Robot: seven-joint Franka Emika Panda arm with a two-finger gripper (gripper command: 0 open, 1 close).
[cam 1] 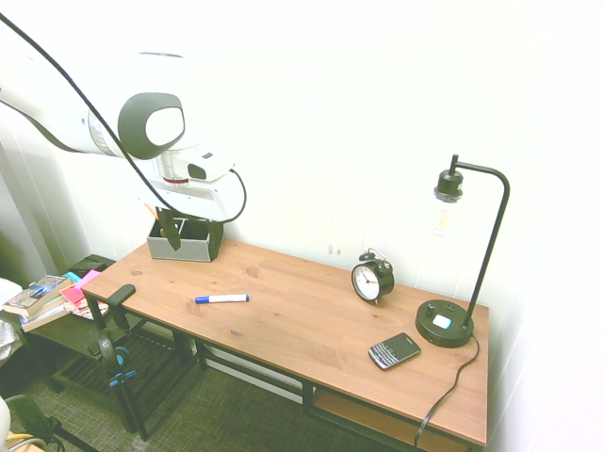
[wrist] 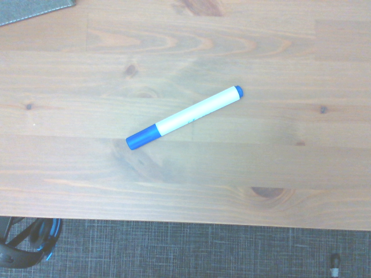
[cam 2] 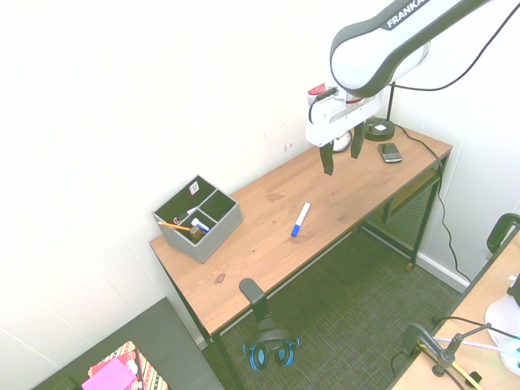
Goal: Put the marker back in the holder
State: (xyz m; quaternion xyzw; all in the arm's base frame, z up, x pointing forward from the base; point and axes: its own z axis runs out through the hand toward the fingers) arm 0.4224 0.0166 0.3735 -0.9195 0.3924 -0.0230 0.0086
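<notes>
One slim marker (cam 2: 301, 219), a smooth white cylinder with a glossy blue cap, lies flat on the surface (cam 2: 268, 250), nearer its long front edge than the holder is. The surface is knotty brown wood with visible grain. The holder (cam 2: 219, 240), a boxy grey organizer with pale stitched edging and a taller dark back section, sits at the rear corner on the headset's end; its compartments hold an orange pencil (cam 2: 172, 226) among other items. A curved black headphone hook (cam 2: 253, 291) grips the front edge near that end, with a blue-and-black headset (cam 2: 272, 351) below. Toward the opposite end stand a round black alarm clock (cam 1: 372, 280), a keypad phone (cam 1: 394, 350) and a thin-stemmed black lamp (cam 1: 445, 323). Above the surface, the white arm (cam 2: 382, 65) reaches over, its tool (cam 2: 343, 165) pointing down, released and empty, fingers spread wide.
</notes>
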